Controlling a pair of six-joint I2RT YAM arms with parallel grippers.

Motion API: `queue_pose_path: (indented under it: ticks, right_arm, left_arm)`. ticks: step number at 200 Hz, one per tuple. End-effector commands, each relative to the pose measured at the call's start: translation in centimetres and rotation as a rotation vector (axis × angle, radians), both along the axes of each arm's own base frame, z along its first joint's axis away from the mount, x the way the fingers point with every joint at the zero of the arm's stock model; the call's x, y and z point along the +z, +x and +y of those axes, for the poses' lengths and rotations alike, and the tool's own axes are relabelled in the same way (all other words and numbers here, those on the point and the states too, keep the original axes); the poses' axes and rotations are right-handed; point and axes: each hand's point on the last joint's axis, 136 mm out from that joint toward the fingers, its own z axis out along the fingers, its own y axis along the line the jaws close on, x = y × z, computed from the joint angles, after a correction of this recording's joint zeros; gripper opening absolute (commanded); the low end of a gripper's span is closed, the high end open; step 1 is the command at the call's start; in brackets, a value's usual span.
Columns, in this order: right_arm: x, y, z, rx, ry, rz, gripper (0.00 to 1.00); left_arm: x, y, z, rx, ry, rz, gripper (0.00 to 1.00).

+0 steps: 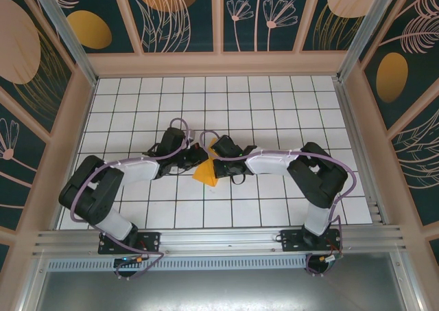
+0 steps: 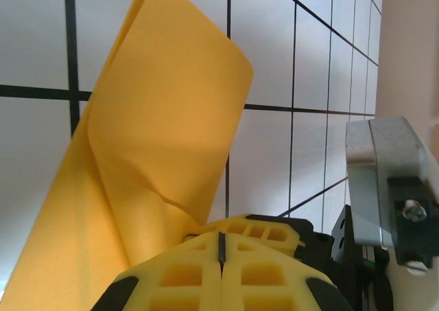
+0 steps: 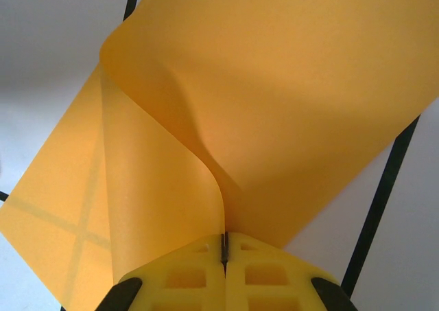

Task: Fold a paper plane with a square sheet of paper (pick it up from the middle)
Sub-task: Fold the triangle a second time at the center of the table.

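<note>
"The square sheet of paper point(image 3: 288, 84), who has it?"

"The right gripper does. The right gripper point(image 3: 223, 246) has its two yellow fingers point(image 3: 199, 256) pressed tight together. The paper's edge is pinched in the thin line between them."

"And the other one?"

"The left gripper point(image 2: 221, 246) is shut too, but with no paper in it. Its yellow fingers point(image 2: 178, 256) are squeezed together, and the paper point(image 2: 164, 139) goes past their tips to the right gripper."

"Is the paper flat?"

"No, it is bent over. From the right gripper it goes up and rolls into a soft curve, one layer over another. At the lower left of the right wrist view, dark tile lines show through it. In the left wrist view it lies folded over the tiles."

"Where is it on the table?"

"From above, the paper point(image 1: 206, 172) is a small orange-yellow pointy shape. It is about in the middle of the table point(image 1: 274, 98), a bit closer to the near edge than the far edge. The left gripper point(image 1: 192, 161) points toward it from the left, and the right gripper point(image 1: 218, 165) holds it from the right. Both arms bend in from their bases at the near edge."

"What is around it?"

"White tiles with dark lines, then dark walls point(image 1: 274, 16) with painted plants and orange ovals."
</note>
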Motion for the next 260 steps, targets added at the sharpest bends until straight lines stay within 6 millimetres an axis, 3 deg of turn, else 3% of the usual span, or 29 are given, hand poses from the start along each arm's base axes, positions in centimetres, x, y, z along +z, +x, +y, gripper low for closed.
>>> queue_pose_path:
  ticks: [1, 111, 116, 186, 222, 260]
  right_arm:
    - [-2.1, -0.7, -1.4, -0.002, -0.061, 0.035, 0.00]
    - [-2.1, -0.6, -1.4, -0.004, -0.063, 0.035, 0.00]
    - [-2.1, -0.6, -1.3, -0.004, -0.063, 0.036, 0.00]
    - [-1.7, -0.2, -0.9, -0.005, -0.052, 0.027, 0.01]
    - [1.3, 1.2, 0.0, -0.044, 0.021, -0.012, 0.08]
    - [6.1, 1.6, -0.4, -0.100, 0.155, -0.064, 0.28]
  left_arm:
    - [1.5, 0.8, -1.3, -0.018, -0.092, -0.025, 0.00]
    - [-1.7, 0.3, -1.2, -0.041, -0.041, 0.030, 0.00]
    - [-2.9, 0.2, -1.0, -0.038, -0.020, 0.055, 0.00]
    - [-7.2, -0.9, 0.9, -0.017, 0.112, 0.115, 0.00]
    - [-8.0, -1.7, 1.6, -0.017, 0.138, 0.127, 0.00]
    - [-7.8, -1.6, 1.5, -0.023, 0.131, 0.119, 0.00]
